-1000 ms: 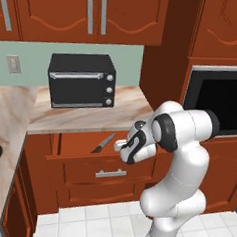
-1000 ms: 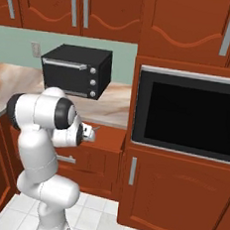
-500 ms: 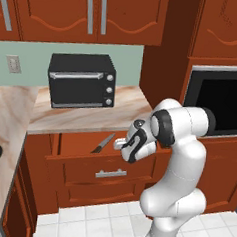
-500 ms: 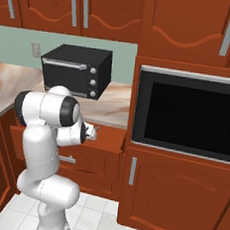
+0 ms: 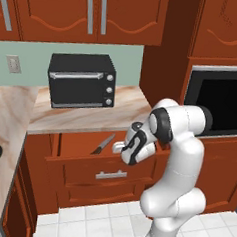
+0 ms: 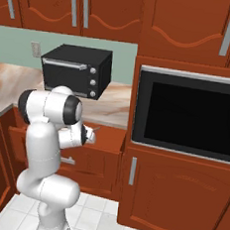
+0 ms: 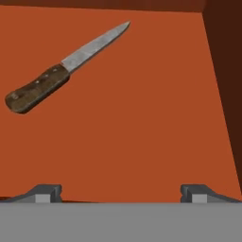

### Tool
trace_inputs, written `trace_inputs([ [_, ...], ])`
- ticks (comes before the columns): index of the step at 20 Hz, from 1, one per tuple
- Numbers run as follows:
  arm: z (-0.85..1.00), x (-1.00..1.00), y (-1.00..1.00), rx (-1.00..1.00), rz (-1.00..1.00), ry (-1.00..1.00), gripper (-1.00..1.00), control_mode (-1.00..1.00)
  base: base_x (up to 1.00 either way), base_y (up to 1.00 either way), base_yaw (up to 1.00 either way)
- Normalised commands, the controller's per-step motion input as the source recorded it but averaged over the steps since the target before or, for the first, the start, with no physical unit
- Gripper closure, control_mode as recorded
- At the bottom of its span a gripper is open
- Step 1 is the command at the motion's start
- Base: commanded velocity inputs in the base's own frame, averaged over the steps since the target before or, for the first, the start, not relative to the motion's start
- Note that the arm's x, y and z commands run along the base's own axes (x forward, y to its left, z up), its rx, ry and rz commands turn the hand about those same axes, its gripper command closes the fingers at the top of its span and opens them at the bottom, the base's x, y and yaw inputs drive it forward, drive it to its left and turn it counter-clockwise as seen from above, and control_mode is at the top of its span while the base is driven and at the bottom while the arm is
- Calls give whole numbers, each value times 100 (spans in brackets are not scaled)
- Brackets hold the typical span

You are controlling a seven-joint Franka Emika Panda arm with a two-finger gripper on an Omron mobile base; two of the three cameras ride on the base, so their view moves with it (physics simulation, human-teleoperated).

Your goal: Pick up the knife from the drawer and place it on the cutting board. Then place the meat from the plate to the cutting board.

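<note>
Over drawer, end effector spread wide, empty; knife lying off-centre, diagonal (thin, flat) — risks closing beside it or skidding off the blade.

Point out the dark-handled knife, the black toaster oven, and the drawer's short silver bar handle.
Slim knife with dark brown handle point(image 7: 38, 89), hand view, on its handle.
Black toaster oven point(image 5: 80, 83), left base view, on its glass door.
Short silver bar handle point(image 5: 111, 175), left base view, mid-bar on the drawer front.
</note>
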Motion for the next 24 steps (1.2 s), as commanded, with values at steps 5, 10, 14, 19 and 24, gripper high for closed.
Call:
trace_inputs([
  [5,-1,-2,0,1,-1,16,-100,-100,0,0,0],
  [10,0,-27,0,4,-4,17,-100,-100,0,0,0],
  [14,0,-62,-8,8,-12,19,-100,-100,0,0,0],
  [19,0,-91,-16,9,-16,12,-100,-100,0,0,0],
  [24,6,-97,-20,10,-14,8,-100,-100,0,0,0],
])
